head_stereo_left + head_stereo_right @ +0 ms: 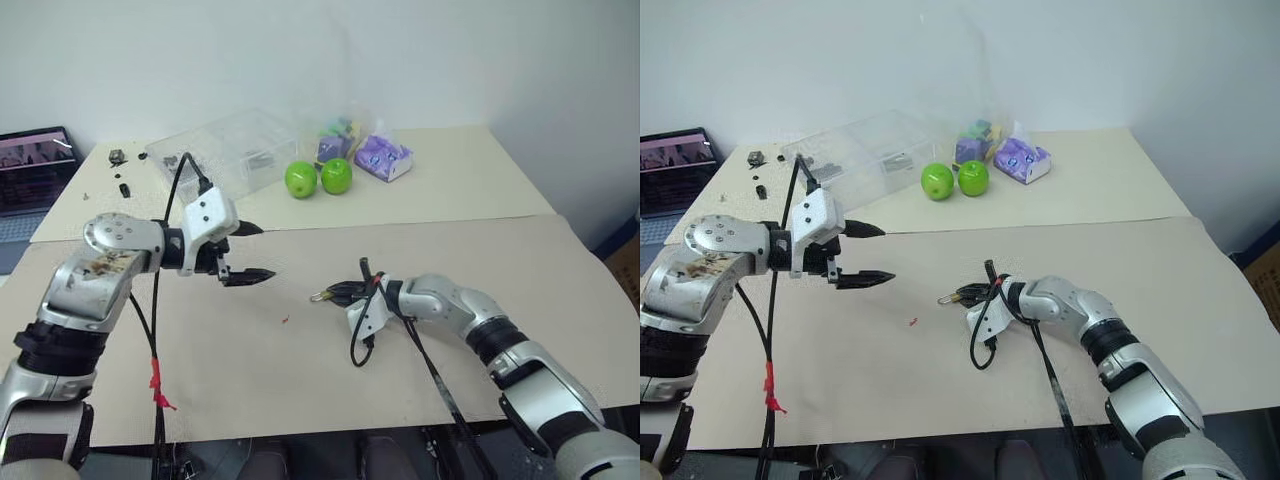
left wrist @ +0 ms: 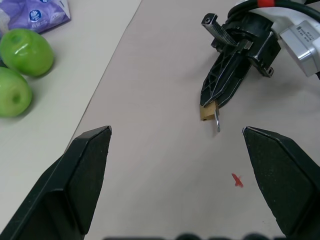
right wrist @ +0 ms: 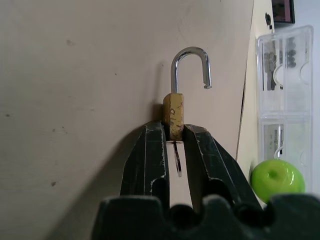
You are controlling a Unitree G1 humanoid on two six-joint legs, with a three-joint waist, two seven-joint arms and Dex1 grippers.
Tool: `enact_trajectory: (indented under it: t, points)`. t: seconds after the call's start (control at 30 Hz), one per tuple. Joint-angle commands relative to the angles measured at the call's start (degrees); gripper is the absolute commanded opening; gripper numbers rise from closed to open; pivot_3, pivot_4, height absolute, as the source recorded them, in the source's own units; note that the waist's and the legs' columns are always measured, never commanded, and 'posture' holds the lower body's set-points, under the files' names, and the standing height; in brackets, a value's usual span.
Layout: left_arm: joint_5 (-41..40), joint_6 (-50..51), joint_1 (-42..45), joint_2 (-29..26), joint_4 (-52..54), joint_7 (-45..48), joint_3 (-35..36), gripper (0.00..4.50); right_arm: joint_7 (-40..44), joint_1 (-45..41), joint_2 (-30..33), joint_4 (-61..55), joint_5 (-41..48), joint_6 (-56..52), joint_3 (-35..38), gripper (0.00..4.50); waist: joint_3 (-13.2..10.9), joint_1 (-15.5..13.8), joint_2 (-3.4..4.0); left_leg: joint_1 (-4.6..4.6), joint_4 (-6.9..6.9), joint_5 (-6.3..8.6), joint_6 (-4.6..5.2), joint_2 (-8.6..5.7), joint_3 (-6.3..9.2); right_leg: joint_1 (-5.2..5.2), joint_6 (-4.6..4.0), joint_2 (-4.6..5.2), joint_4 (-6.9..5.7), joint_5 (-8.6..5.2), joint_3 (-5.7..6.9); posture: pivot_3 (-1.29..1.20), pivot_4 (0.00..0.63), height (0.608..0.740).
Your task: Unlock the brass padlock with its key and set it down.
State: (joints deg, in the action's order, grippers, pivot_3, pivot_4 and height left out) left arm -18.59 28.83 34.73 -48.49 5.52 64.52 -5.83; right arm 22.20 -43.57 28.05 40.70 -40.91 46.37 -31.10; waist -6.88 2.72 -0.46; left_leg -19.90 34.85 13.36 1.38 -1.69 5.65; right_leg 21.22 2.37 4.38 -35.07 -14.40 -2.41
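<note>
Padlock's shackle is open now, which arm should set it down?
The right: its gripper already pinches the brass padlock low over the table. The left gripper hovers open, apart from it.

One brass padlock (image 3: 173, 116), two green apples (image 1: 318, 178), one clear box (image 1: 232, 150).

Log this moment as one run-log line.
left claw: open, raised | right claw: grips brass padlock low over table | shackle: sprung open
</note>
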Motion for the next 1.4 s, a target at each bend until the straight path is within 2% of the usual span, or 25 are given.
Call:
enact_trajectory:
  t: [0.03,0.3,0.43,0.5,0.57,0.63,0.73,0.83,0.93,1.07,1.13,1.27,1.4]
  points:
    - [0.76,-1.70,2.06,0.55,-0.78,0.57,0.09,4.50,0.97,-0.58,2.53,3.48,1.29,0.70,0.39,1.75,0.00,-0.05,0.00,0.01,0.00,0.00,0.00,-0.01,0.00,-0.01,0.00,0.01,0.00,0.00,0.00,0.00,0.150,0.740]
    - [2.13,-3.92,3.73,2.67,-4.15,1.68,-1.26,4.50,9.41,2.32,12.86,1.87,11.10,4.66,2.99,4.42,0.00,-0.82,0.00,-0.01,0.04,0.00,0.00,-0.24,0.03,-0.16,0.01,0.23,0.14,0.00,0.00,0.00,0.150,0.740]
    - [2.19,-4.29,4.08,3.63,-5.02,2.24,-1.53,4.50,17.02,5.73,17.91,-1.11,18.64,4.28,4.63,4.42,0.01,-0.95,-0.01,-0.02,0.07,0.01,0.02,-0.27,0.02,-0.20,0.02,0.27,0.17,-0.01,0.00,0.00,0.150,0.740]
    - [1.90,-4.25,3.71,4.18,-5.19,2.43,-1.52,4.50,27.32,9.63,20.22,-5.37,30.36,-2.44,6.96,4.42,0.01,-1.00,-0.02,-0.02,0.06,0.02,0.03,-0.26,0.01,-0.20,0.02,0.27,0.15,-0.01,-0.01,0.00,0.150,0.740]
    - [1.12,-3.96,2.68,4.61,-4.56,2.95,-1.30,4.50,37.92,14.13,21.93,-14.66,44.78,-20.56,10.83,4.42,0.01,-0.96,-0.03,-0.06,0.10,0.04,0.07,-0.20,0.03,-0.22,0.03,0.24,0.16,-0.02,0.02,0.00,0.150,0.740]
    - [0.39,-3.55,0.71,3.92,-2.59,4.62,-1.67,4.50,43.76,17.00,24.24,-25.08,55.75,-39.15,13.96,4.42,0.01,-0.88,-0.02,-0.23,0.21,0.10,0.16,-0.12,0.06,-0.21,0.03,0.19,0.15,-0.01,0.00,0.00,0.150,0.740]
    - [-2.33,-2.33,-3.71,2.37,2.15,7.13,-0.80,4.50,45.81,19.26,27.02,-36.69,65.79,-57.12,18.37,4.42,0.01,-0.08,0.09,-0.28,0.21,0.23,0.39,0.01,0.26,-0.11,0.02,0.15,0.11,-0.01,-0.22,0.00,0.150,0.740]
    - [-3.85,1.08,-5.44,3.19,4.72,3.30,1.79,4.50,43.71,20.60,27.63,-47.01,75.75,-69.76,24.58,4.42,-0.03,-0.19,0.10,-0.24,0.21,0.29,0.49,0.20,0.29,-0.06,0.01,0.03,0.08,0.00,-0.23,0.00,0.150,0.740]
    - [-3.50,1.42,-7.50,1.70,6.42,2.44,2.48,4.50,40.71,21.26,26.76,-54.22,79.32,-76.25,27.92,4.42,-0.02,-0.73,0.09,-0.23,0.21,0.31,0.51,0.25,0.29,-0.08,0.02,-0.04,0.09,-0.01,0.00,0.00,0.150,0.740]
    - [-4.90,2.85,-8.96,0.41,7.30,1.23,5.31,4.50,37.29,23.15,25.35,-58.41,78.32,-77.91,30.12,4.42,-0.03,-1.53,0.09,-0.28,0.19,0.31,0.51,0.18,0.26,0.01,0.03,-0.02,0.11,-0.01,0.03,0.00,0.150,0.740]
    - [-5.79,3.61,-9.09,0.85,7.78,-0.20,6.87,4.50,35.55,24.28,25.35,-56.91,74.59,-77.28,29.41,4.42,-0.03,-1.94,0.08,-0.31,0.21,0.31,0.50,0.17,0.21,0.04,0.03,0.03,0.14,-0.01,0.02,0.00,0.150,0.740]
    - [-6.01,3.87,-10.10,3.19,9.23,-3.48,7.35,4.50,32.03,23.46,20.78,-53.25,75.42,-79.01,30.99,4.42,-0.03,-2.29,0.06,-0.30,0.24,0.30,0.47,0.10,0.06,0.00,0.02,0.11,0.17,-0.01,0.01,0.00,0.150,0.740]
    - [-7.31,4.69,-9.85,5.85,10.28,-6.16,7.76,4.50,31.76,22.04,19.17,-51.30,74.70,-79.06,31.76,4.42,-0.04,-2.21,0.06,-0.33,0.22,0.29,0.45,0.09,0.04,0.04,0.02,0.07,0.15,0.00,0.01,0.00,0.150,0.740]
